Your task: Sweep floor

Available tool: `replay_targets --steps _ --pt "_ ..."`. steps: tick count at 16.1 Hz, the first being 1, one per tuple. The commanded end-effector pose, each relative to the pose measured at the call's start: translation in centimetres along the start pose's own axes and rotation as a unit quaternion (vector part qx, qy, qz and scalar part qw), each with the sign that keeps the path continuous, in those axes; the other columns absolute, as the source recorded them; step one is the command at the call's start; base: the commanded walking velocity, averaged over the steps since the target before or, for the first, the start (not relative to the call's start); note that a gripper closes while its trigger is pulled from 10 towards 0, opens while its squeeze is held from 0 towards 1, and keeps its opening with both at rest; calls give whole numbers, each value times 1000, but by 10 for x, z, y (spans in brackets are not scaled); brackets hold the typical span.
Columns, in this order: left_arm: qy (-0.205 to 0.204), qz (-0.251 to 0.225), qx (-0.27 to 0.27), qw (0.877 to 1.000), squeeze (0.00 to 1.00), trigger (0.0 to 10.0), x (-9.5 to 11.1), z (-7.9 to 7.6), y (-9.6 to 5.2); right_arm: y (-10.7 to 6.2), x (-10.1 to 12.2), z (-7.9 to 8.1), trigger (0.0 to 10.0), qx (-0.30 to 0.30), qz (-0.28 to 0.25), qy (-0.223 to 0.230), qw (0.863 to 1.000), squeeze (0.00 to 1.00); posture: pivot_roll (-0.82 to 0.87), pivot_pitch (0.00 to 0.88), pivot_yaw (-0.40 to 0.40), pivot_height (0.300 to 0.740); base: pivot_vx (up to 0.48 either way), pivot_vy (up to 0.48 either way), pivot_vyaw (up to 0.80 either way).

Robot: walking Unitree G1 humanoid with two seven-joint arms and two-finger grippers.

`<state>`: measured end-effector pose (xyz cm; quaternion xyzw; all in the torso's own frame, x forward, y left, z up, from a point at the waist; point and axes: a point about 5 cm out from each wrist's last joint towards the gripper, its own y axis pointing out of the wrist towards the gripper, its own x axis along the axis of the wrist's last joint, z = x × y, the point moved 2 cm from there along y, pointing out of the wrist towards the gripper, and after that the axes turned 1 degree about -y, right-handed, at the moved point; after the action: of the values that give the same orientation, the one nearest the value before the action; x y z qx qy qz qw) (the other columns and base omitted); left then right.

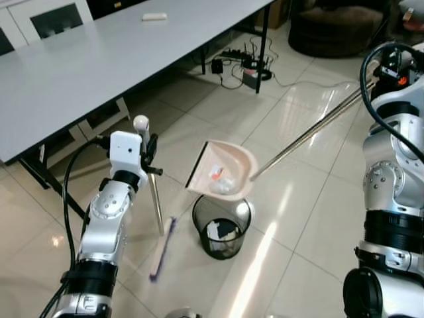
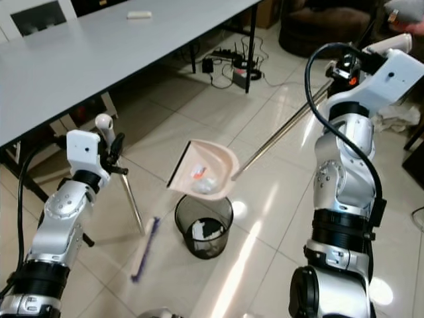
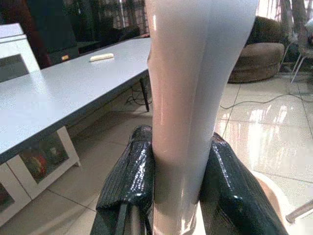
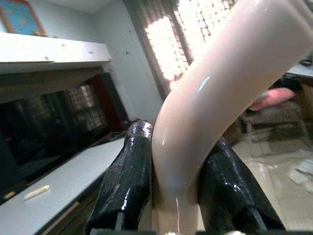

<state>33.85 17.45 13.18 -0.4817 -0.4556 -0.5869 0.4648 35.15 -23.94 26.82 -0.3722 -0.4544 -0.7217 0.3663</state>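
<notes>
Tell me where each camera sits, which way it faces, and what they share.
Left eye view: head, looking down at dustpan above bin; both arms show.
Right eye view: head, same scene; right gripper holds the dustpan's pole.
Left wrist view: left wrist, along left gripper clamping broom handle, facing the table.
Right wrist view: right wrist, fingers around the pale grip.
Shared: both eyes and both wrist views see the table.
</notes>
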Motion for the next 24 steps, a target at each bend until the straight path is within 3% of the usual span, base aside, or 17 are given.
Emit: replay_targets --steps 1,10,17,20,24 --pt "8 -14 -1 1000 0 10000 6 2 1 1 15 2 10000 10 -30 6 999 0 -4 0 50 740 0 0 0" --pt "15 -11 -14 1000 0 10000 6 1 0 2 11 12 10000 42 -27 -17 999 0 -2 0 52 740 0 0 0" --pt "25 14 -38 999 0 10000 -5 -5 -3 -9 2 45 10000 159 -28 -76 984 0 -1 0 50 740 0 0 0" --pt "28 15 -35 999 0 10000 -5 -3 -4 -15 -6 58 10000 188 -39 -96 977 0 9 0 50 740 0 0 0" --pt "31 15 -32 999 0 10000 -4 1 -8 -14 -11 59 10000 185 -48 -98 977 0 28 13 52 740 0 0 0"
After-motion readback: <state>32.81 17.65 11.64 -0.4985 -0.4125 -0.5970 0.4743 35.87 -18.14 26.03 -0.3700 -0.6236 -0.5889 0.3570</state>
